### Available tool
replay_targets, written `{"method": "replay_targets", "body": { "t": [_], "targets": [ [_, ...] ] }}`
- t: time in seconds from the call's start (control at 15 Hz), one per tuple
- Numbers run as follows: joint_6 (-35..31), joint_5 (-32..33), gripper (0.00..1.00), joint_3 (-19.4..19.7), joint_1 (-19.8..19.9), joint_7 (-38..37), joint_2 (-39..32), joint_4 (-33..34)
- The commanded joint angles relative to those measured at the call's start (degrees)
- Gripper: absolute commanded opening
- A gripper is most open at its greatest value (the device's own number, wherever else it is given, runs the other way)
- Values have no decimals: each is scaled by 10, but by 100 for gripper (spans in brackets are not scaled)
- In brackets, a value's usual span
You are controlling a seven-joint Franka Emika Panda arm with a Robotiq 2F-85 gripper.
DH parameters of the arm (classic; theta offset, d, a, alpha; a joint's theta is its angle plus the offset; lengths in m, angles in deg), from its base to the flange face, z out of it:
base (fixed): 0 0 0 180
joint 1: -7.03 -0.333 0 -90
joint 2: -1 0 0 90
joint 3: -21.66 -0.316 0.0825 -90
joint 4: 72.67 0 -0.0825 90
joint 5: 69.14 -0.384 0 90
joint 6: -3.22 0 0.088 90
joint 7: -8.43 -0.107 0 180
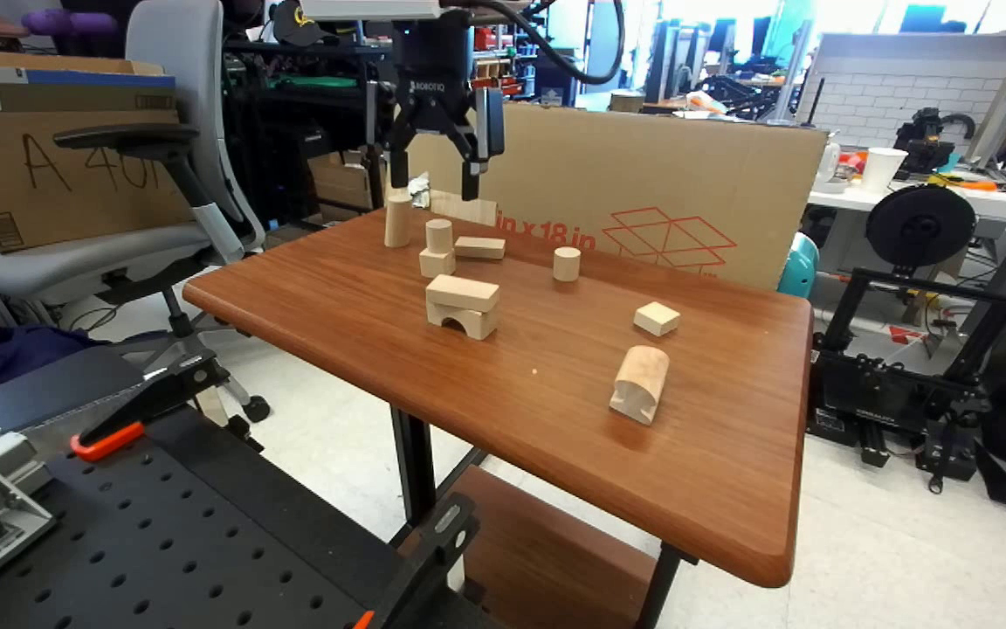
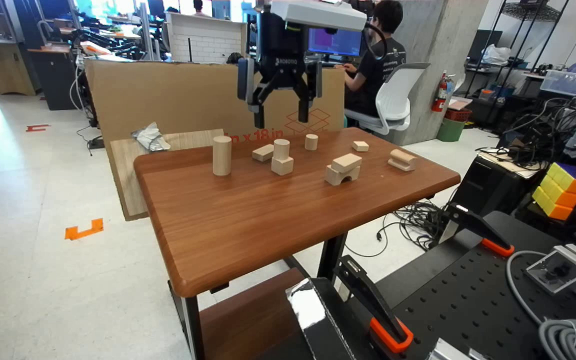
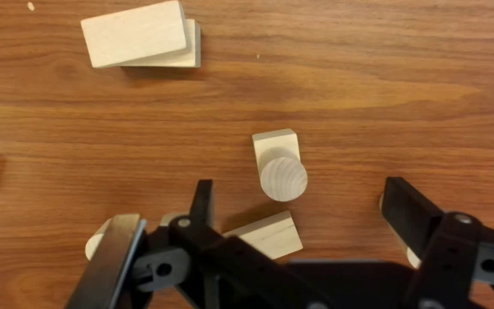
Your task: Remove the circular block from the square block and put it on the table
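In both exterior views, the pale circular block (image 1: 439, 234) stands upright on the square block (image 1: 437, 265), on the reddish-brown table (image 2: 248, 215) | above hangs the black gripper (image 2: 281, 117), spread wide, empty | in the wrist view, a plain oblong block (image 3: 275, 237) lies just beside the pair

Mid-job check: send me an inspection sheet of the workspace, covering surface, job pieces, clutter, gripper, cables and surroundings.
Surface: reddish-brown wooden table; pale speck on it.
Job's things: circular block upright on square block; not yet removed.
Clutter: tall cylinder; second short cylinder; small flat block; round-topped piece; lone rectangular block; upper rectangular block askew on arch-shaped block.
Gripper: open, above the table, holding nothing.
Cables: black cable looping beside arm; gray cable coiled on black perforated bench; black cables tangled on floor.
Surroundings: cardboard panel beyond table; seated person at monitor; cardboard box on office chair.
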Motion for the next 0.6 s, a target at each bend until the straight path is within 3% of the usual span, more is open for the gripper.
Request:
{"method": "replay_targets", "body": {
  "t": [0.0,0.4,0.47,0.53],
  "targets": [
    [20,24,100,13,-17,-15,-26,28],
    [22,35,100,20,-27,-22,-52,42],
    [23,34,77,20,-28,-21,-55,44],
    [24,34,74,20,-28,-20,-57,46]
  ]
}}
